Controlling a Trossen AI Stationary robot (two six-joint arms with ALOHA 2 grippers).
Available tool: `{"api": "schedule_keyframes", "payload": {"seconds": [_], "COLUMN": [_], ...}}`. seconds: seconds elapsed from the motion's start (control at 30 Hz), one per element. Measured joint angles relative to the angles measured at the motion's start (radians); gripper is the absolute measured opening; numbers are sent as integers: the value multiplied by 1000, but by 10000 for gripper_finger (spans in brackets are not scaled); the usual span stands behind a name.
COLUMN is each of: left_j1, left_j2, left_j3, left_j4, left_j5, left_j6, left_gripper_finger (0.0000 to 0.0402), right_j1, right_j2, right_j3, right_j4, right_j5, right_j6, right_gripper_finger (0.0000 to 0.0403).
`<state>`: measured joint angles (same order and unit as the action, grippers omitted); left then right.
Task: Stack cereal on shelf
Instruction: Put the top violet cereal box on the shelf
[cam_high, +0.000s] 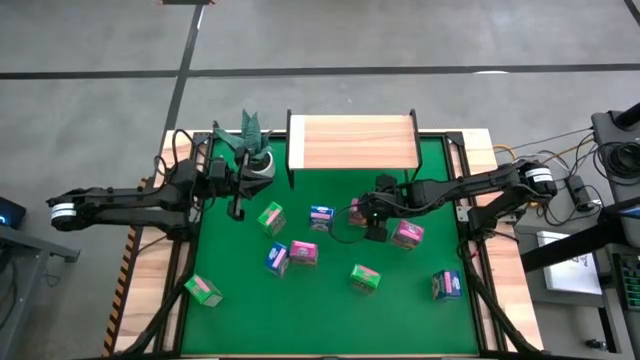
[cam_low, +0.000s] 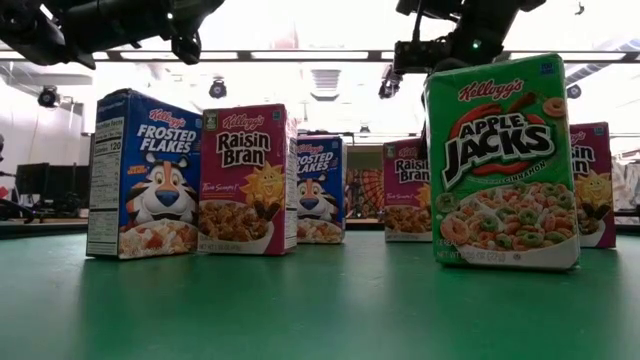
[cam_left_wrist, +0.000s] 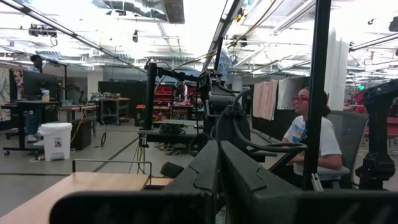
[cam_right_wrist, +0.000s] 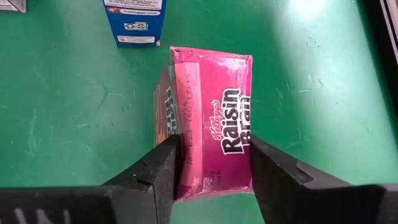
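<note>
Cereal in a pink box (cam_right_wrist: 211, 121) sits between the right gripper (cam_right_wrist: 214, 165) fingers, which seem to press both its sides, below the shelf (cam_high: 353, 142). Left gripper (cam_high: 237, 203), closed and empty, hovers well away.

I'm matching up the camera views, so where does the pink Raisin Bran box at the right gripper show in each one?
High view: Raisin Bran box mid-mat, under the right gripper.
Low view: likely the middle one, beside the Apple Jacks box.
Left wrist view: not in it.
Right wrist view: centre, clamped.
Shared landmark: the neighbouring Frosted Flakes box.
</note>
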<state>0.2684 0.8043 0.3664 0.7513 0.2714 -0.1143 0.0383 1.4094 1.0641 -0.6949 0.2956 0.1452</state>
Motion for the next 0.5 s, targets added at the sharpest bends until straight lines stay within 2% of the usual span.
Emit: {"api": "schedule_keyframes", "payload": {"seconds": [0.23, 0.5], "left_j1": [0, 0], "left_j2": [0, -3], "left_j3": [0, 0], "left_j4": [0, 18], "left_j5": [0, 0], "left_j6": [0, 6], "left_gripper_finger": [0, 0], "right_j1": [0, -26], "right_j2": [-4, -6], "right_j3": [62, 332], "right_j4": [-40, -244], "right_j5": [-21, -53], "right_j6": [-4, -53], "right_gripper_finger": [163, 158]}}
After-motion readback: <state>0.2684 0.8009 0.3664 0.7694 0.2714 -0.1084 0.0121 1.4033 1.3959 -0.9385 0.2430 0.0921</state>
